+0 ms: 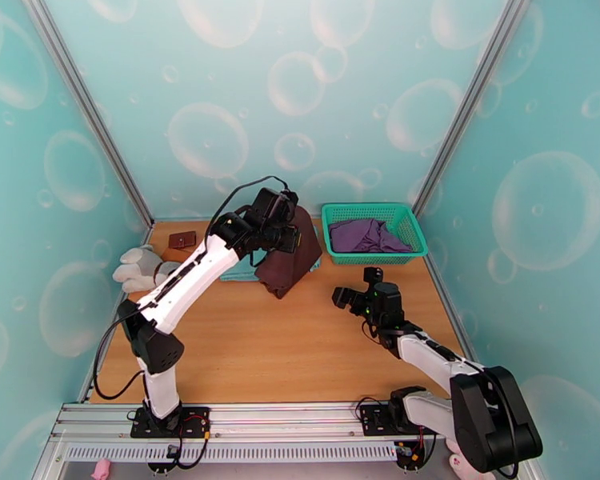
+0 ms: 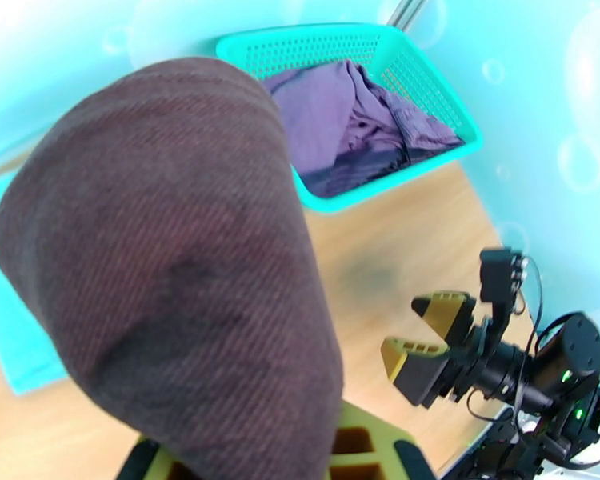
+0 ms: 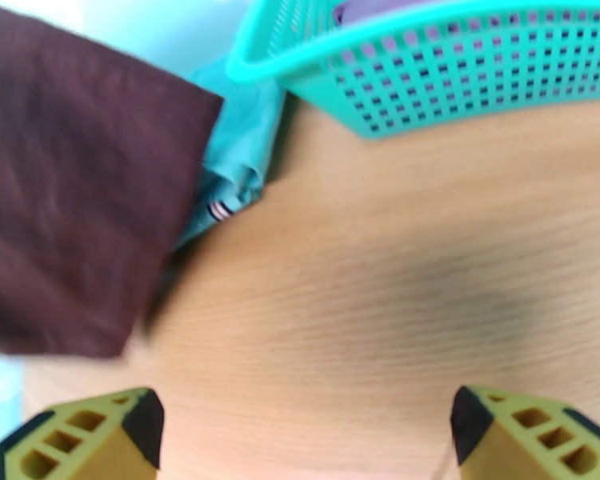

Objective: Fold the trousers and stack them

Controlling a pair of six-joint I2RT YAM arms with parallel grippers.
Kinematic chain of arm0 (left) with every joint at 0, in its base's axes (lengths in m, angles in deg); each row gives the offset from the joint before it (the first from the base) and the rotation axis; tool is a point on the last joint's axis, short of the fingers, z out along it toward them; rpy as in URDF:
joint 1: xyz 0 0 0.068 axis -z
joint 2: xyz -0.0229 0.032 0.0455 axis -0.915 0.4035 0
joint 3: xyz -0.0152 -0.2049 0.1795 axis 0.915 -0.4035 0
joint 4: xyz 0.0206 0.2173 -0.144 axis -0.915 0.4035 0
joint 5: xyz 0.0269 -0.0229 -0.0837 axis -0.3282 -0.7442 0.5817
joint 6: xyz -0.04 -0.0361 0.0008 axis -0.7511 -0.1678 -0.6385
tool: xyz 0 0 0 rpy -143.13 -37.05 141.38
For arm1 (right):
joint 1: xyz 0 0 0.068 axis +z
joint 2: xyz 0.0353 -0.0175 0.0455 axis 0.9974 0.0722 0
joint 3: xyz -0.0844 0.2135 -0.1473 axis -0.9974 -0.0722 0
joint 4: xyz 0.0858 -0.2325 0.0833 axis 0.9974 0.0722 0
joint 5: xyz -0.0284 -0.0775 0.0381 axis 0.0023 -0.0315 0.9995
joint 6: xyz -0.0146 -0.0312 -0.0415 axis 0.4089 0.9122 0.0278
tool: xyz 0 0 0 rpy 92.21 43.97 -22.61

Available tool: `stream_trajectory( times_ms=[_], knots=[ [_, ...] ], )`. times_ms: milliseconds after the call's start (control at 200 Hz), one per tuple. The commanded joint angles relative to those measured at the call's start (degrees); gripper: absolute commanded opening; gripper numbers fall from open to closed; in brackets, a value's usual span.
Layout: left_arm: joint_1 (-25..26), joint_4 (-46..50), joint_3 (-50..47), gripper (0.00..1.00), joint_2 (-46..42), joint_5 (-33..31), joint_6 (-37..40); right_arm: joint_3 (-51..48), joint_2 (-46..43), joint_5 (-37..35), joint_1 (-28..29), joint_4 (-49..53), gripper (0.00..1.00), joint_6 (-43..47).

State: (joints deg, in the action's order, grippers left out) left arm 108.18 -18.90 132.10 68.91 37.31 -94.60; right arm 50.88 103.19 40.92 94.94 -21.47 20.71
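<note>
The left gripper point(image 1: 286, 234) pinches the trousers point(image 1: 289, 266) tight and holds them up over the far side of the table point(image 1: 300, 354), already folded, for stacking. The right gripper point(image 1: 342, 298) hovers nearer, right of them, fingers wide apart, holding nothing.

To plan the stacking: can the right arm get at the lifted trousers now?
Probably yes: the right gripper is open and faces the trousers, with bare table between; the basket stands aside.
</note>
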Motion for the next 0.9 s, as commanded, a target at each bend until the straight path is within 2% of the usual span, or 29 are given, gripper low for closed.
stream_trajectory(
  times_ms=[0, 155, 225, 345, 520, 655, 815, 895],
  knots=[
    [0.48, 6.59, 10.16, 0.0, 4.02, -1.34, 2.74, 0.44, 1.02, 1.74, -0.45, -1.88, 0.99, -1.2],
    [-0.59, 6.66, 20.63, 0.0, 7.45, 1.19, 2.13, 0.55, 1.59, 2.37, -0.41, -2.11, 0.99, -1.41],
    [-1.79, 2.85, 20.46, 0.0, 6.68, 3.63, 0.35, 0.54, 1.63, 2.47, -0.47, -2.2, 0.99, -1.42],
    [-3.77, -5.25, 19.78, 0.0, 5.6, 11.66, -2.47, 0.61, 1.93, 2.99, -0.4, -2.41, 0.99, -1.5],
    [-5.81, -16.58, 19.71, 0.0, 8.04, 20.68, -9.79, 0.81, 2.53, 3.18, -0.47, -2.38, 0.99, -1.4],
    [-6.83, -23.67, 19.9, 0.0, 11.04, 22.24, -13.03, 0.94, 2.85, 3.42, -0.47, -2.57, 0.99, -1.36],
    [-7.44, -32.29, 19.94, 0.0, 13.46, 19.81, -15.97, 1.2, 3.54, 4.23, -0.46, -2.93, 0.99, -1.52],
    [-7.61, -38.06, 19.98, 0.0, 15.37, 21.36, -19.33, 1.38, 3.86, 4.37, -0.51, -2.9, 0.99, -1.52]
  ],
)
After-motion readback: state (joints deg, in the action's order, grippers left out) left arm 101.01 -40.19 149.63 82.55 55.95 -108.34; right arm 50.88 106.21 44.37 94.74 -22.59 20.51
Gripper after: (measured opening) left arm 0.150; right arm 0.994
